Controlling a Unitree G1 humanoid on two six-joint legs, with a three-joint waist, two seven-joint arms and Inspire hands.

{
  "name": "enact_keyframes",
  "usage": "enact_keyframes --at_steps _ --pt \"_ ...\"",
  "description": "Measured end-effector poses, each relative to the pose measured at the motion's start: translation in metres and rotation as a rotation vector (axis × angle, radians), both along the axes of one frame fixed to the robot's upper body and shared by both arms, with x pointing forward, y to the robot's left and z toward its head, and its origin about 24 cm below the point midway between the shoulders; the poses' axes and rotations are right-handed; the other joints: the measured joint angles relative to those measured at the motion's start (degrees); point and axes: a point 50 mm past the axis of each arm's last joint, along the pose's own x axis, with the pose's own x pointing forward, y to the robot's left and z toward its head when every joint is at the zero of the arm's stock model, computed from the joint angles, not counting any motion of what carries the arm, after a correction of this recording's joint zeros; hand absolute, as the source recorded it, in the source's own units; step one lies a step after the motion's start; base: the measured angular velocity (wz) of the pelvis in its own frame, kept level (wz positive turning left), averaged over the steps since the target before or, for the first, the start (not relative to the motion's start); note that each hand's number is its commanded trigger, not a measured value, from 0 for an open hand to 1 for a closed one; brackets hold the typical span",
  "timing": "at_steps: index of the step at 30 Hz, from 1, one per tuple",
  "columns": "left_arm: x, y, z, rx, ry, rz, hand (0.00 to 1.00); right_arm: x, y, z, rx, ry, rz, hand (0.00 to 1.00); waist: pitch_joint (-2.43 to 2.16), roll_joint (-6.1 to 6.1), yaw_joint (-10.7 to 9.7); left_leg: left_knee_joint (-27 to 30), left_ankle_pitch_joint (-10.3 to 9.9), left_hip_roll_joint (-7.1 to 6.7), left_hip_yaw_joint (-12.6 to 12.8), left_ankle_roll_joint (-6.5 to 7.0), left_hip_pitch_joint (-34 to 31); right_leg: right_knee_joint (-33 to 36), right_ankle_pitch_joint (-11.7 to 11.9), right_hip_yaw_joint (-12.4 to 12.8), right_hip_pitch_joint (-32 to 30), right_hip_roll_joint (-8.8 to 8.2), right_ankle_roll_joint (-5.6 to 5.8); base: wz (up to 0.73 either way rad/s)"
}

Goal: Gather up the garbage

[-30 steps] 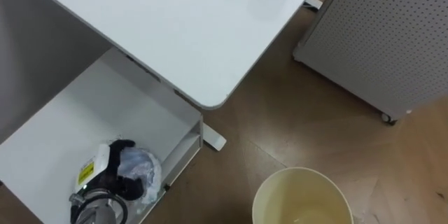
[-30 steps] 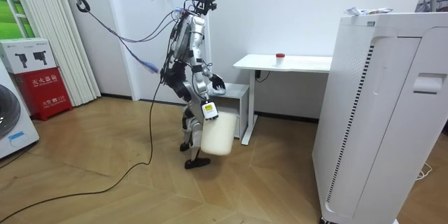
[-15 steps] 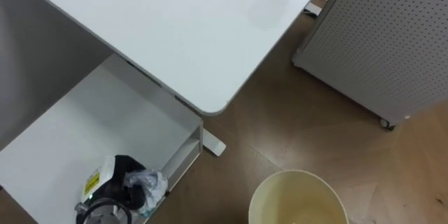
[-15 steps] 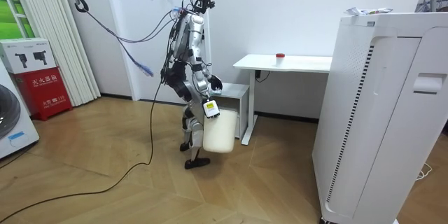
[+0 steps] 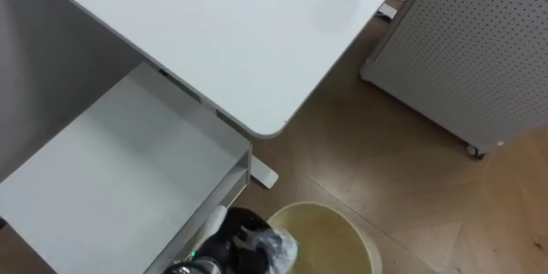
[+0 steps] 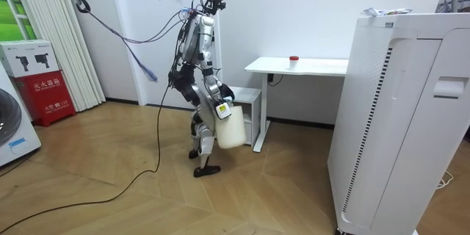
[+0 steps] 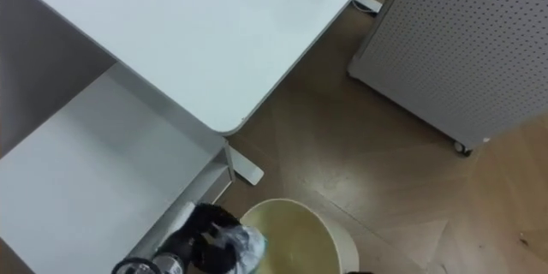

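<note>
I see a round, smooth cream plastic bin (image 5: 342, 238) low in the eye view, over wood-grain floor (image 5: 360, 163), just off the rounded corner of the flat white desk (image 5: 214, 43). My L hand (image 5: 229, 231), black, is at the bin's left rim, beside the front edge of the low white shelf (image 5: 111, 171). Its fingers are curled tight round a crumpled, glossy plastic wad of garbage (image 5: 272, 247), which sits over that rim. A perforated grey panel (image 5: 462, 43) stands to the R.
</note>
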Motion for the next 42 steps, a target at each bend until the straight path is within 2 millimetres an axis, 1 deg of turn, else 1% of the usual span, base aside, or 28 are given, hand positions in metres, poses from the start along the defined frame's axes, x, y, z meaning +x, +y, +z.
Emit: enact_keyframes --at_steps 3,5,6,7,8,15,18,26,32,33,35,37,39,40,42 --pt "-0.004 -0.013 -0.001 -0.037 0.033 -0.07 1.0 0.001 0.01 0.0 0.015 -0.003 0.044 1.0 -0.22 -0.7 0.0 -0.3 0.05 -0.08 0.19 -0.05 0.4 -0.02 0.02 0.12 0.03 -0.07 -0.01 -0.05" --pt "-0.005 -0.017 -0.001 -0.051 0.051 -0.101 1.0 0.001 0.013 -0.001 0.023 0.0 0.065 1.0 -0.41 -1.02 0.0 -0.28 0.06 -0.06 0.21 -0.04 0.41 -0.06 0.11 0.12 0.08 -0.06 0.0 -0.02" --pt "-0.007 -0.02 -0.002 -0.059 0.062 -0.12 0.73 0.001 0.014 -0.001 0.029 0.005 0.073 1.0 -0.52 -1.21 0.09 -0.24 0.06 -0.03 0.2 -0.03 0.41 -0.11 0.14 0.08 0.14 -0.03 0.01 0.0" --pt "-0.008 -0.022 -0.002 -0.067 0.07 -0.135 0.51 0.001 0.017 -0.001 0.035 0.006 0.086 1.0 -0.53 -1.32 0.2 -0.15 0.06 0.04 0.18 -0.03 0.4 -0.23 0.24 0.05 0.24 0.04 0.01 0.0" --pt "-0.008 -0.023 -0.002 -0.071 0.072 -0.141 0.0 0.001 0.017 -0.001 0.038 0.006 0.089 1.0 -0.52 -1.33 0.21 -0.13 0.06 0.05 0.18 -0.03 0.38 -0.27 0.27 0.04 0.25 0.04 0.02 0.0" --pt "-0.011 -0.027 -0.001 -0.09 0.08 -0.171 0.0 0.002 0.02 -0.001 0.04 0.008 0.119 1.0 -0.51 -1.3 0.36 -0.14 0.06 0.17 0.02 -0.02 -0.11 -1.5 0.8 -0.48 0.53 0.14 0.12 0.0" --pt "-0.015 -0.028 -0.002 -0.103 0.081 -0.174 0.0 0.001 0.019 -0.001 0.038 0.01 0.115 1.0 -0.49 -1.24 0.41 -0.31 0.06 0.19 -0.13 -0.02 -0.44 -1.99 1.05 -0.71 0.42 0.17 0.16 0.0" --pt "-0.021 -0.024 -0.007 -0.09 0.1 -0.174 0.0 0.001 0.016 -0.001 0.028 0.011 0.112 1.0 -0.49 -1.24 0.43 -0.96 0.06 0.07 0.11 -0.02 0.04 -1.59 1.1 -0.68 0.37 0.06 0.11 -0.02" --pt "-0.029 -0.02 -0.013 -0.034 0.11 -0.212 0.0 0.0 0.014 -0.002 0.029 0.02 0.105 1.0 -0.34 -1.01 0.44 -1.48 0.06 0.02 0.7 -0.02 2.38 -1.96 1.09 -0.43 2.07 0.0 0.11 -0.05" --pt "-0.029 -0.02 -0.013 -0.024 0.108 -0.222 0.0 0.0 0.013 -0.002 0.032 0.022 0.1 1.0 -0.29 -0.9 0.45 -1.44 0.06 0.08 0.68 -0.03 2.53 -2.17 1.09 -0.46 2.36 0.07 0.12 0.0" --pt "-0.03 -0.021 -0.014 -0.013 0.108 -0.236 0.0 -0.002 0.012 -0.003 0.032 0.031 0.093 1.0 -0.01 -0.46 0.49 -1.41 0.0 0.15 0.68 0.02 3.59 -2.52 1.19 -0.28 3.56 0.19 0.22 0.0" --pt "-0.03 -0.021 -0.014 -0.01 0.11 -0.257 0.0 -0.004 0.006 -0.004 0.026 0.038 0.079 1.0 0.32 0.79 0.56 -1.34 -0.47 0.24 0.72 0.04 5.21 -3.14 1.36 -0.23 5.36 0.24 0.32 -0.08" --pt "-0.03 -0.017 -0.013 0.001 0.104 -0.269 0.0 -0.005 0.004 -0.005 0.035 0.043 0.067 1.0 0.25 1.46 0.53 -1.5 -0.58 0.19 1.19 0.09 6.14 -3.14 1.34 0.13 5.96 0.19 0.36 -0.11" --pt "-0.03 -0.015 -0.014 0.008 0.108 -0.274 0.0 -0.006 0.003 -0.005 0.036 0.05 0.063 1.0 0.13 1.75 0.48 -1.7 -0.59 0.12 1.51 0.11 6.86 -3.02 1.32 0.53 6.38 0.16 0.41 -0.12" --pt "-0.03 -0.01 -0.014 0.022 0.109 -0.282 0.0 -0.008 0.001 -0.006 0.037 0.059 0.058 1.0 0.14 1.95 0.38 -2.28 -0.59 0.03 2.11 0.11 8.08 -3.06 1.31 1.19 6.99 0.13 0.43 -0.14"
